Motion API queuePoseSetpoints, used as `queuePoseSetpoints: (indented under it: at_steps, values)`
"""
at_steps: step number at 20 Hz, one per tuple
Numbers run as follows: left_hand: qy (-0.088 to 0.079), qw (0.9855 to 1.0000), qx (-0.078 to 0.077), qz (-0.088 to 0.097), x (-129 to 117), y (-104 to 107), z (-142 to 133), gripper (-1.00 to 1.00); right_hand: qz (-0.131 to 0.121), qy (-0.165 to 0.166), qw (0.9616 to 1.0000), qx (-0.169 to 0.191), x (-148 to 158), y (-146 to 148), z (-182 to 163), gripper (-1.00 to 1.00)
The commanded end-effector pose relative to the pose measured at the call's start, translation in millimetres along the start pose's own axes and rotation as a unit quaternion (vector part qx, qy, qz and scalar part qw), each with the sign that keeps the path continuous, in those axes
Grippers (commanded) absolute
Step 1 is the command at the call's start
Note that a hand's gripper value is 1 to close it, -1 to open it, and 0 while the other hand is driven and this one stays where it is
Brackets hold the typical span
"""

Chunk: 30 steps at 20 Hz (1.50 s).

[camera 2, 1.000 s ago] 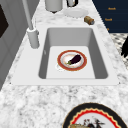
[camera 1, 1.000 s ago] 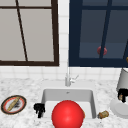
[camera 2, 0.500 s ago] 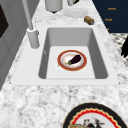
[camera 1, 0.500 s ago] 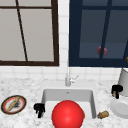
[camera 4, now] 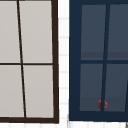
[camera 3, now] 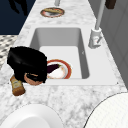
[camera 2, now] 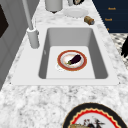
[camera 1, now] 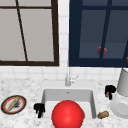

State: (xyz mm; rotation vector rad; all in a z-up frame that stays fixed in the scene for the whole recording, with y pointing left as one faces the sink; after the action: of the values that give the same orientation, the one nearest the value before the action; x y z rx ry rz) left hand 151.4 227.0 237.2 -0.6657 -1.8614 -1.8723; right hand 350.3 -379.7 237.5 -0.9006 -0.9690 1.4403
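A home kitchen is showing here: a white sink [camera 2: 75, 37] with a faucet [camera 1: 68, 77] is sitting in a marble counter [camera 2: 50, 100], glass-fronted cabinets are hanging on white tiles, and plates [camera 1: 13, 105] are lying near the counter's edges.

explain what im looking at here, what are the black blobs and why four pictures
The black blobs are two floating robot hands in a simulated kitchen; there are no arms or body. The four pictures show one moment from four fixed cameras: front of the sink, its left side, its right side, and the glass-fronted cabinets above.

In the front view the left robot hand hangs at the sink's left front corner, and the right robot hand hovers over the counter beside a white plate. Whether either holds anything is unclear.

In the sink lies a red-rimmed plate with an eggplant on it. A second patterned plate sits on the left counter, a small brown bottle lies on the right. The faucet stands behind the sink.
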Motion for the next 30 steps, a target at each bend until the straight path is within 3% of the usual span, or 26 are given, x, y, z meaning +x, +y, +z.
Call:
queuePoseSetpoints:
  at_steps: [1,11,16,19,22,26,28,30]
  values:
    - [0.0,1.0,0.0,0.0,0,0,0,0.0,0.016,-0.008,0.9998,-0.002,27,6,13,1.0]
    - [0.0,1.0,0.0,0.0,0,0,0,0.0,0.012,0.005,0.9999,-0.002,109,11,23,1.0]
    - [0.0,1.0,0.0,0.0,0,0,0,0.0,0.01,0.001,0.9998,-0.019,149,19,22,1.0]
    - [0.0,1.0,0.0,0.0,0,0,0,0.0,0.016,0.003,0.9998,-0.013,174,20,13,1.0]
    - [0.0,1.0,0.0,0.0,0,0,0,0.0,0.036,0.015,0.9991,-0.015,198,39,-5,1.0]
    - [0.0,1.0,0.0,0.0,0,0,0,0.0,0.043,0.018,0.9988,-0.013,230,57,-31,1.0]
    - [0.0,1.0,0.0,0.0,0,0,0,0.0,0.044,0.018,0.9988,-0.012,246,68,-43,1.0]
    - [0.0,1.0,0.0,0.0,0,0,0,0.0,0.019,0.008,0.9998,-0.008,242,83,-56,1.0]
